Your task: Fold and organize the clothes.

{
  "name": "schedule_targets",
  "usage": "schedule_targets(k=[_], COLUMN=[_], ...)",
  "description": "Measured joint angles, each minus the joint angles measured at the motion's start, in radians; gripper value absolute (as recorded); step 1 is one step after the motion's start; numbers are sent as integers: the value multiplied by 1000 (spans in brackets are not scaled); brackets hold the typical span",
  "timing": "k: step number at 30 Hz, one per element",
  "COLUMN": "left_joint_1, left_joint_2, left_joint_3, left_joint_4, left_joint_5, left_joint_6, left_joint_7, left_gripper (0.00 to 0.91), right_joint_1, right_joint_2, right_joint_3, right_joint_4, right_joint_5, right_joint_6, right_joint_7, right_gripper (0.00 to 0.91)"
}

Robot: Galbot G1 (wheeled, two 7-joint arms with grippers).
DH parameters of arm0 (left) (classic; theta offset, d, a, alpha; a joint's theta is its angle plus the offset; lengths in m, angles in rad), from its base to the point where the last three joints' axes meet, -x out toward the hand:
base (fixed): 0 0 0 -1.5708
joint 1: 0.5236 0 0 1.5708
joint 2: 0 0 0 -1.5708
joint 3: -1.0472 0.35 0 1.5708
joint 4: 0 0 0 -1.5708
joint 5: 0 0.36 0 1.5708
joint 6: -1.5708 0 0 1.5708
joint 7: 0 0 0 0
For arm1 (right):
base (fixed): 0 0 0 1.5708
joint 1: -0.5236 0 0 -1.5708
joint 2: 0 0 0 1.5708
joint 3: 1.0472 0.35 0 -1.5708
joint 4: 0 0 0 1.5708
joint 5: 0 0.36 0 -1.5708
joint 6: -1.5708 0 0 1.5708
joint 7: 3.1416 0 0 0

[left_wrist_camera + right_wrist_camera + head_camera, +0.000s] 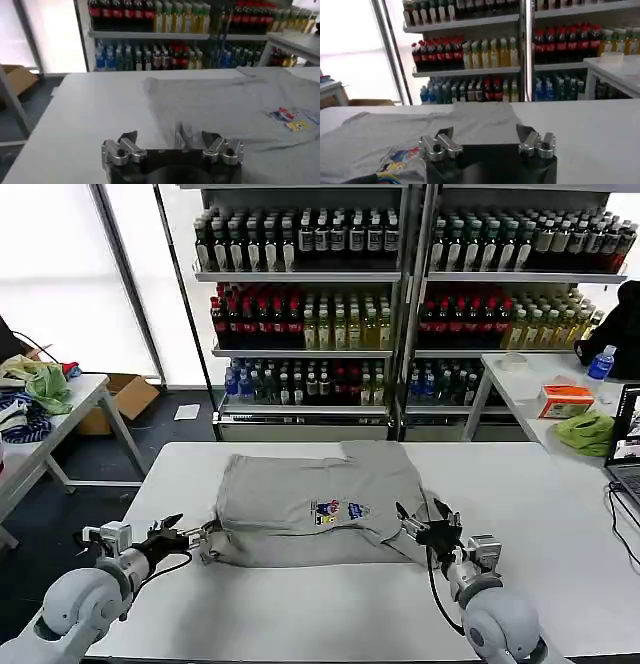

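A light grey short-sleeved shirt (315, 502) with a small multicoloured chest print lies partly folded and slightly rumpled mid-way across the white table (540, 514). The left gripper (172, 535) sits at its near left corner, fingers spread wide; the right gripper (425, 519) at the near right edge, likewise spread. Bare tabletop surrounds the shirt.

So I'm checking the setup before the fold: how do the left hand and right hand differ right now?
The left hand sits at the grey shirt's near left corner, over the white table; the right hand is over the table at the shirt's near right corner. The left points sideways toward the shirt, the right away from the robot. Both are open, low by the shirt's near edge.
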Motion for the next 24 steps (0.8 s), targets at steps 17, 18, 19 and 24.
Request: schedule_targets(k=[17,18,19,24], left_joint_1=[161,161,159,148], left_joint_2=[-77,-79,-82,-96], left_joint_3=[-41,-39,-36,-25], left_joint_4=[-76,-72,-67,-43], left_joint_5=[57,58,60,62], left_joint_6=[-16,-16,-17,-20], left_joint_7=[-4,-4,-3,-1], left_gripper=[907,907,907,907], right_joint_1=[-103,-103,-102,-95], right_joint_2=[33,36,39,52], right_joint_3=[2,0,-2,-16], right_joint_4=[20,17,15,1], right_joint_5=[-30,-30,-30,-28], right_joint_6=[-85,-87,-90,-104], right_joint_7=[106,112,117,136], right_gripper=[907,907,907,272])
